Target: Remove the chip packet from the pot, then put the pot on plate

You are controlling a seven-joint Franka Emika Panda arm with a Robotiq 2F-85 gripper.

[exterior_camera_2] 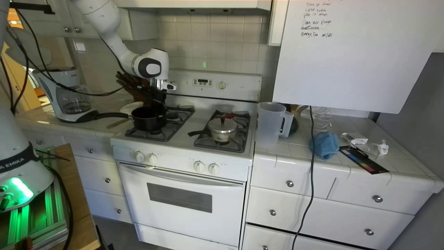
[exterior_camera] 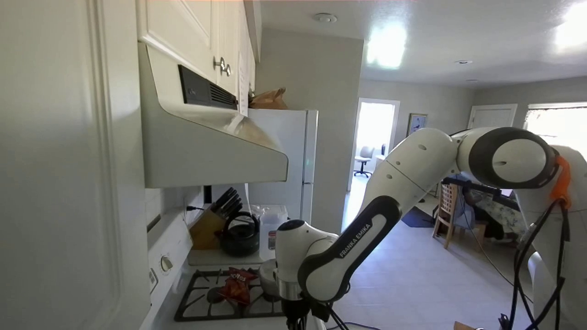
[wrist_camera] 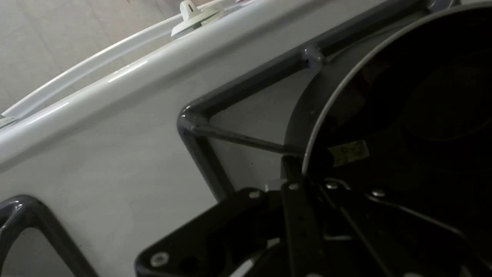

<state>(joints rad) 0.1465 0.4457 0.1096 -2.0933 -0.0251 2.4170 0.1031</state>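
Note:
A black pot (exterior_camera_2: 142, 121) with a long handle stands on the left burner grate in an exterior view. Its rim and dark inside (wrist_camera: 376, 115) fill the right of the wrist view, with a small yellowish patch on the inner wall. My gripper (exterior_camera_2: 159, 110) is shut on the pot's rim (wrist_camera: 303, 177), one finger outside, one inside. In an exterior view only its top (exterior_camera: 297, 321) shows at the bottom edge. The red chip packet (exterior_camera: 237, 286) lies on a stove grate, outside the black pot; a bit of red (exterior_camera_2: 228, 116) shows behind a lidded pot. A white plate (exterior_camera_2: 131, 107) sits behind the black pot.
A silver lidded pot (exterior_camera_2: 222, 131) stands on the right grate, also in an exterior view (exterior_camera: 268, 279). A knife block (exterior_camera: 206, 229) and black kettle (exterior_camera: 240, 236) are on the counters. A coffee maker (exterior_camera_2: 69, 93) and a clear pitcher (exterior_camera_2: 270, 121) flank the stove.

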